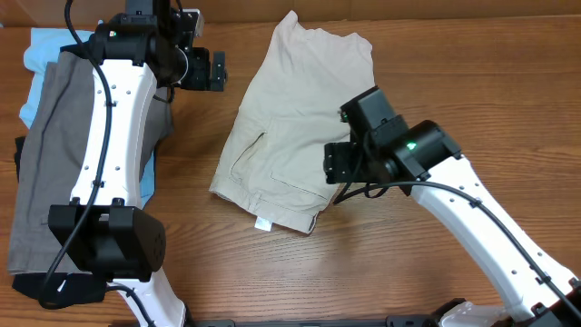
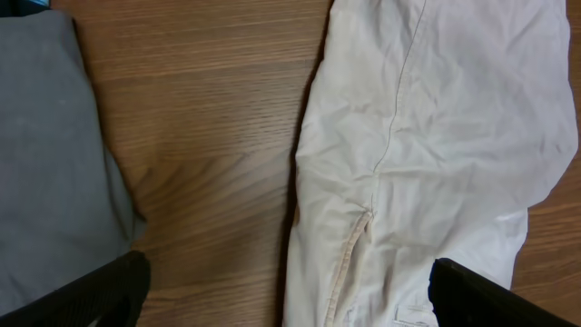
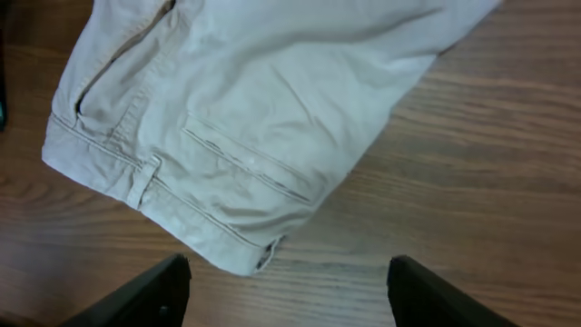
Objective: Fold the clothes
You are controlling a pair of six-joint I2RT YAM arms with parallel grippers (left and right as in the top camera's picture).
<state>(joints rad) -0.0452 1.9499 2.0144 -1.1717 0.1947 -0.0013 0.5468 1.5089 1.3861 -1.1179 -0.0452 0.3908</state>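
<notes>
From overhead, the beige shorts (image 1: 290, 127) lie flat on the wooden surface (image 1: 472, 82) between the two arms, apparently already doubled leg on leg, with the waistband and small white tag (image 1: 262, 224) at the near end. The left pincer (image 1: 216, 71) hangs just beside their far left edge, touching nothing. Behind it, under its own arm, lies the grey-brown shorts (image 1: 45, 154) on a light blue garment (image 1: 44, 45), a pile kept apart, probably so that only one piece is worked at a time. The right pincer (image 1: 332, 163) sits over the shorts' right edge near the waistband, which looks like a good place from which to take the next fold. In the left wrist view the fingers stand spread as wide as they go and hold nothing. Bare wood runs ahead between them, with grey cloth off the left finger and beige cloth with a long seam off the right. In the right wrist view that pincer is also parted wide and empty. Only wood lies between its fingers, and the waistband corner (image 3: 254, 259), a belt loop (image 3: 145, 177) and a welt pocket (image 3: 245, 168) lie just ahead of the tips, so the cloth rests free on the surface.
</notes>
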